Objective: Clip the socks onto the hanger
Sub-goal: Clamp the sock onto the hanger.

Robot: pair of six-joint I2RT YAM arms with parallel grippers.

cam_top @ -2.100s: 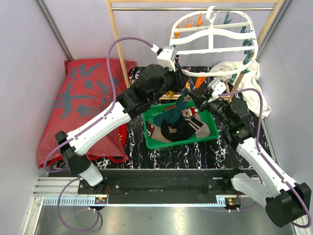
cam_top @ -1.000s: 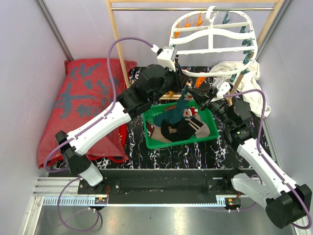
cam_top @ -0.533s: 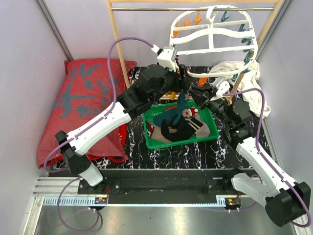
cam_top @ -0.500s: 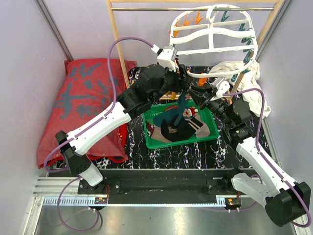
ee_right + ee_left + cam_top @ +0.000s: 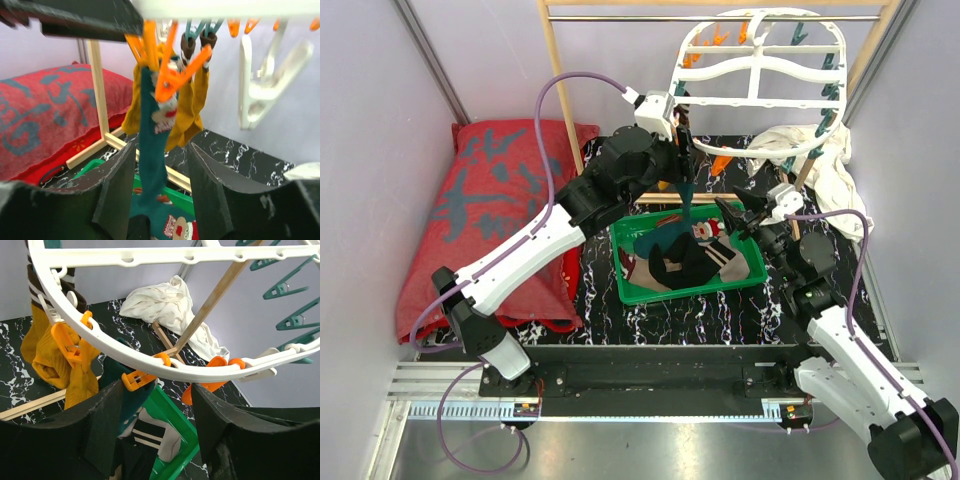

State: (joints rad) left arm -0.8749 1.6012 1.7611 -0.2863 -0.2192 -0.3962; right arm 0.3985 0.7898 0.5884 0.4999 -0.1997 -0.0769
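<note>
The left jaws stood well apart, holding nothing. Just above and beyond them curved the white hanger (image 5: 150, 255), one orange peg (image 5: 136, 381) biting the teal sock (image 5: 152, 150). The right jaws were likewise spread and empty. Straight ahead between them that sock hung from its peg, with the mustard socks (image 5: 192, 110) behind it and the green tray (image 5: 745, 272) below.

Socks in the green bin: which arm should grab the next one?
Right. The right hand, open, hovers well above the green bin of socks; the left hand is up at the hanger.
</note>
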